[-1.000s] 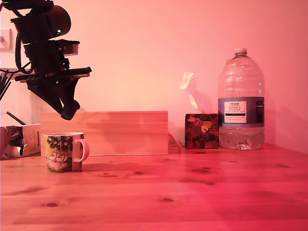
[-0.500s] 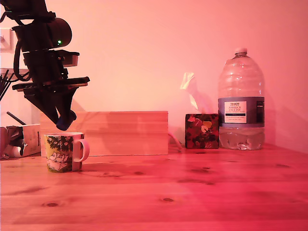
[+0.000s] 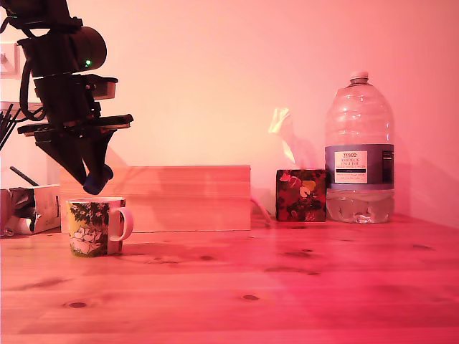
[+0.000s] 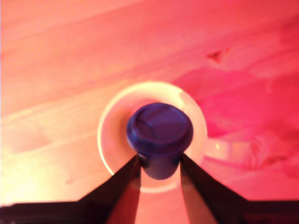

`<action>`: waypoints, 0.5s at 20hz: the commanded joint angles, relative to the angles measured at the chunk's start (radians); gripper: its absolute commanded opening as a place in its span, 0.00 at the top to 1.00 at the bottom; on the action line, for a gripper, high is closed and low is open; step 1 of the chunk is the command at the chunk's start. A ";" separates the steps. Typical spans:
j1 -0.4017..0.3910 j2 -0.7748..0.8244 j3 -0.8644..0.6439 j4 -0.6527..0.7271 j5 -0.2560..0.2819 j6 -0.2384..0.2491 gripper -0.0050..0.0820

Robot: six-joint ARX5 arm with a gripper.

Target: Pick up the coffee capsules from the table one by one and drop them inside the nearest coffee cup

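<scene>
Gripper (image 3: 97, 180) hangs directly over the cup (image 3: 95, 226), tip just above the rim, not touching it in the exterior view. Fingers narrow, pinched on a dark blue capsule (image 4: 160, 135); in the wrist view the gripper (image 4: 160, 164) has both black fingers (image 4: 122, 184) pressed against the capsule's sides, its flat top facing the camera. Behind it the cup's white rim (image 4: 106, 122) rings the capsule, so it sits roughly centred over the opening. Wrist view is blurry; can't tell what is inside the cup.

Cup stands upright on the table (image 3: 287, 287) at the exterior view's left, handle toward the exterior view's right. Pale wooden box (image 3: 183, 198) runs behind it. Further to the exterior view's right: floral tissue cube (image 3: 300, 195) with a tissue sticking up, then a big water bottle (image 3: 358, 154) just beside it. Some clutter at the far left edge, too dim to identify. No loose capsules visible on the tabletop in the exterior view.
</scene>
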 commanded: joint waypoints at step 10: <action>0.002 0.009 -0.011 0.100 0.017 0.040 0.36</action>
